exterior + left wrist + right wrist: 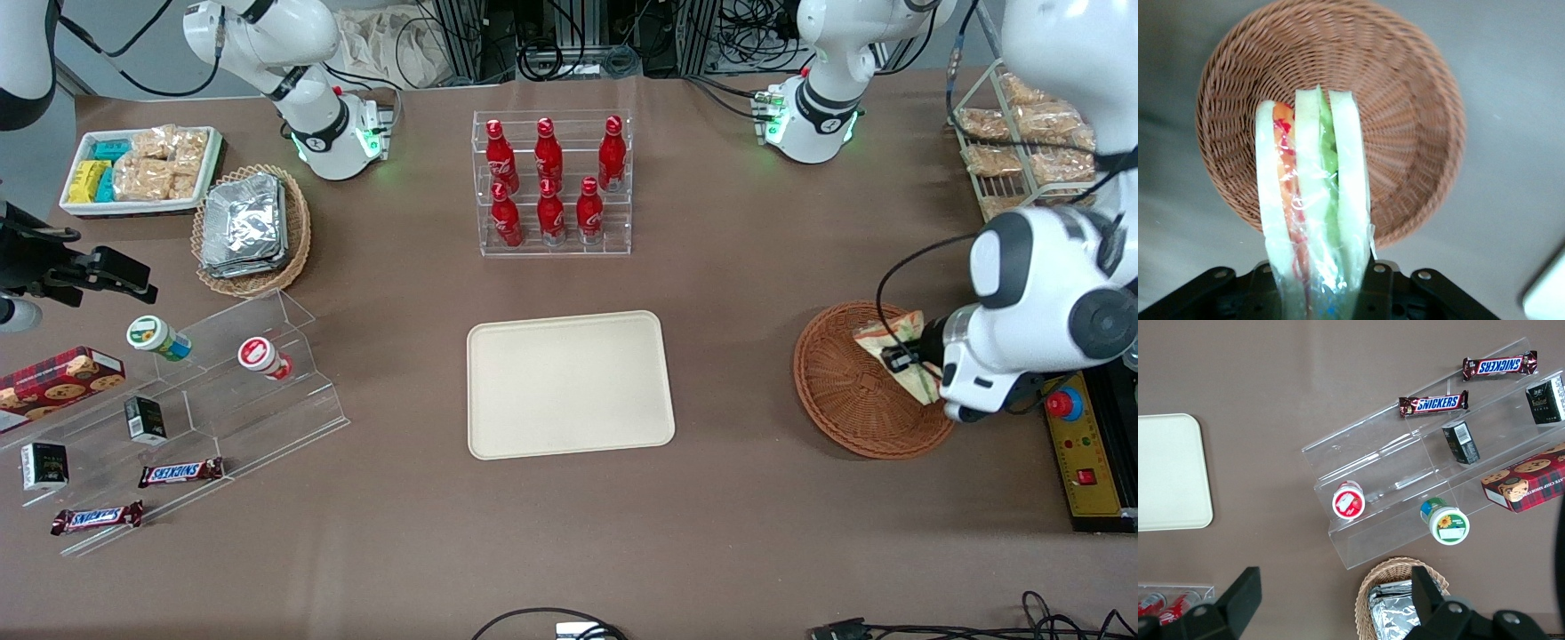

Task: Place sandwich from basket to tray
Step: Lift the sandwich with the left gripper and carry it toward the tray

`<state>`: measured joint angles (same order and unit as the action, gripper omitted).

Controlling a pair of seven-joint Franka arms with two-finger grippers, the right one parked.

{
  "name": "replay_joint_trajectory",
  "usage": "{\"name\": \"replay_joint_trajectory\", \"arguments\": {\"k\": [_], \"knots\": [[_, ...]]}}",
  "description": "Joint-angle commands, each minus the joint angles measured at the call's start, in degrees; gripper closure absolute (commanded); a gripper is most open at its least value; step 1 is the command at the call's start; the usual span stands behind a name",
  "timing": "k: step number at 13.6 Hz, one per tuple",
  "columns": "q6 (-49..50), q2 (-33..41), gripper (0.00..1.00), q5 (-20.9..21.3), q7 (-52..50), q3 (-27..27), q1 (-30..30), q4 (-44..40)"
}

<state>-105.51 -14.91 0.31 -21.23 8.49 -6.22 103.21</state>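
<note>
Brown desk [729, 373]: gripper [900, 358] fingers clamped on sandwich [1313, 193], lifted above basket [1418, 107]; next, set back in basket.

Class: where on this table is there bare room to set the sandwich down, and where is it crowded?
The tray is bare all over. The hand grips the sandwich above the basket. Crowded: the bottle rack and the acrylic snack shelf.

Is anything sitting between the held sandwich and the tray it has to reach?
Nothing visible. The gripper holds the sandwich over the basket, and only bare tabletop shows between basket and tray.
</note>
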Motion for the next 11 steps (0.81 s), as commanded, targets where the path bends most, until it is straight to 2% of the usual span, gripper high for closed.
{"name": "replay_joint_trajectory", "arguments": {"k": [1, 5, 11], "knots": [[4.5, 3.1, 0.66, -0.4, 8.1, 2.6, 0.1, -2.2], [9.4, -0.3, 0.70, -0.2, 4.7, 9.2, 1.0, -10.4], [8.9, -8.7, 0.71, -0.2, -9.0, 10.9, 10.9, -16.6]]}}
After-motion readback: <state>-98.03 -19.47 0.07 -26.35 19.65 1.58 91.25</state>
